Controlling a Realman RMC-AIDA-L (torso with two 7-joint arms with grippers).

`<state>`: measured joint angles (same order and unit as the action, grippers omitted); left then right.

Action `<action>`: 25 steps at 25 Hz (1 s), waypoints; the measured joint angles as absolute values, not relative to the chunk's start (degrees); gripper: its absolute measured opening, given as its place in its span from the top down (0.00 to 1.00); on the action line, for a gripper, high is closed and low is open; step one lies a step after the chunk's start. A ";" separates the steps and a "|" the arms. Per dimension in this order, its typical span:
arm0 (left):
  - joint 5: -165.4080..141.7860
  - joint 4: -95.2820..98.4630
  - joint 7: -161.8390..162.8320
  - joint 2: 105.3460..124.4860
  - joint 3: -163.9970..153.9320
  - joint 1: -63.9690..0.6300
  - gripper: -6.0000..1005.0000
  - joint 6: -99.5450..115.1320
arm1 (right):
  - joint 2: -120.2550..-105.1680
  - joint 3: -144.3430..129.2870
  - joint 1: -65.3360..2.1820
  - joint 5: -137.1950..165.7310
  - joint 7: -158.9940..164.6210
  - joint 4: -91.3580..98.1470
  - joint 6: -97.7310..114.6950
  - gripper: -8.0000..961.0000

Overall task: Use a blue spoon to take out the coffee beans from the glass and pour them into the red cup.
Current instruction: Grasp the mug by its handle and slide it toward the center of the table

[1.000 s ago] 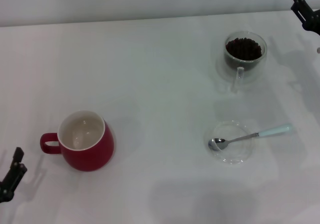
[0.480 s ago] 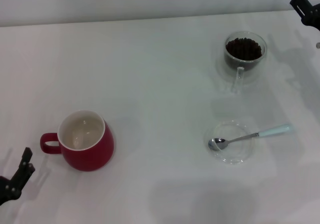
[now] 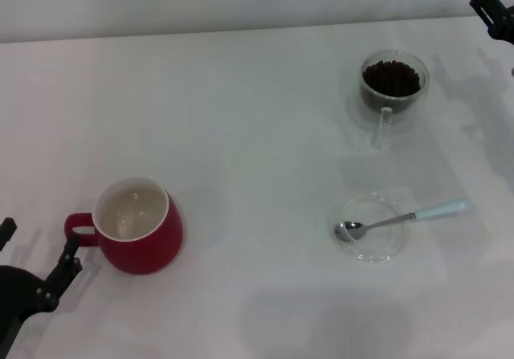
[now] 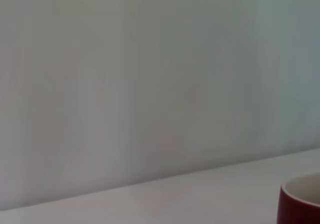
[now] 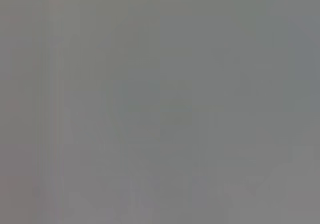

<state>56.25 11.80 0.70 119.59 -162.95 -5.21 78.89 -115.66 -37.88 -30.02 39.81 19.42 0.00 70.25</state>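
**Spread and empty on the left, spread on the right**

Down low over the near edge of the counter (image 3: 241, 134): the left end effector (image 3: 36, 246), with fingers (image 3: 67, 261) spread apart and nothing between them. Just beside it, on the side toward the middle of the counter: the red cup (image 3: 144, 242), upright, cream inside bare, loop handle turned toward that end effector. Very close to the nearer fingertip, that handle; touching or not, cannot tell. From the left wrist view, only a slice of the red cup's rim and wall (image 4: 301, 200), plus pale counter and a blank wall behind.

Up at the far edge, cut off by the border of the head view: the right end effector (image 3: 491, 7), hanging above the counter. Fingers spread apart. Nothing readable in the right wrist view, just flat grey.

Nearest to the right end effector, a little toward the robot and inward from it: the glass (image 3: 421, 86), upright, clear handle pointing toward the robot, holding a dark heap of coffee beans (image 3: 391, 76) close to the brim. Farther from the right end effector, nearer the robot: a clear saucer (image 3: 377, 256) with the blue spoon (image 3: 401, 217) lying across it, metal bowl inside the saucer, pale blue handle end past the rim on the right end effector's side. Well apart from the left end effector, both glass and spoon. Held by neither end effector, the spoon.
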 joint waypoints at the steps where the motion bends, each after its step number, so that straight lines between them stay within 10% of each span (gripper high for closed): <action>1: 56.25 11.81 0.70 119.59 -162.95 -5.35 0.12 78.56 | -115.66 -37.88 -29.99 39.81 19.42 0.03 70.23 0.09; 25: 56.37 12.08 0.70 119.62 -162.95 -8.43 0.22 72.42 | -115.84 -37.88 -29.88 39.81 19.57 -0.14 70.22 0.09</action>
<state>56.37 12.08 0.70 119.62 -162.95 -8.43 72.42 -115.84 -37.88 -29.88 39.81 19.57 -0.14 70.22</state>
